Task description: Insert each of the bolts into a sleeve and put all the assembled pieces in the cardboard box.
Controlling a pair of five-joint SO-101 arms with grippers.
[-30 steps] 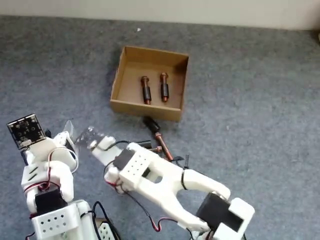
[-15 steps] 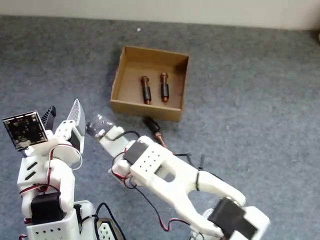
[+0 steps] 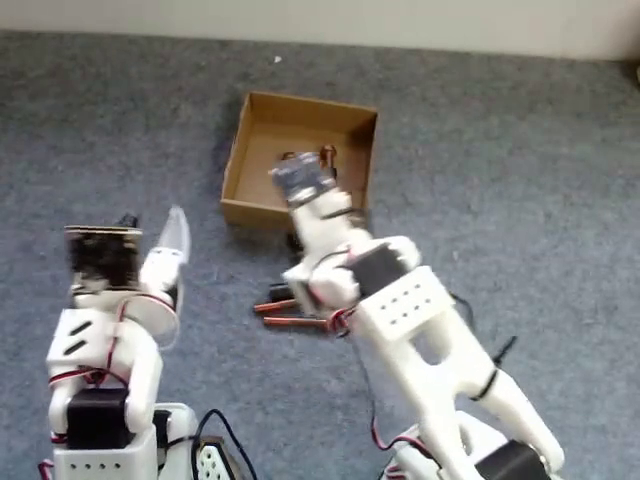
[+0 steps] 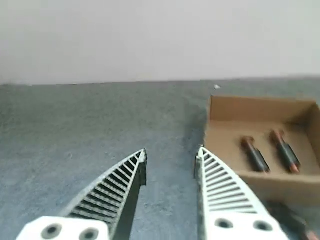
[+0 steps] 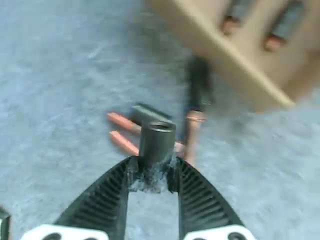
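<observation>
Right gripper (image 5: 153, 162) has swung far, toward the cardboard box (image 3: 238, 160), clamping a sleeve (image 5: 156, 140); left gripper (image 4: 172, 151) gapes empty. Held by one end, the sleeve could tilt or slip.

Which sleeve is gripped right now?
The sleeve clamped in the right gripper; the others lie on the carpet or sit on bolts in the cardboard box.

Worktop: grey carpet-like worktop (image 3: 520, 150), evenly textured.
Box: open brown cardboard box (image 3: 236, 160), standing upright toward the far side.
Bolts: two copper-coloured metal bolts (image 3: 270, 306), lying side by side on the worktop in front of the box.
Sleeve: short black cylindrical sleeve (image 3: 278, 292), lying just beside those bolts.
Near box wall: copper bolt in a dark sleeve (image 5: 199, 92), lying close to the front wall.
</observation>
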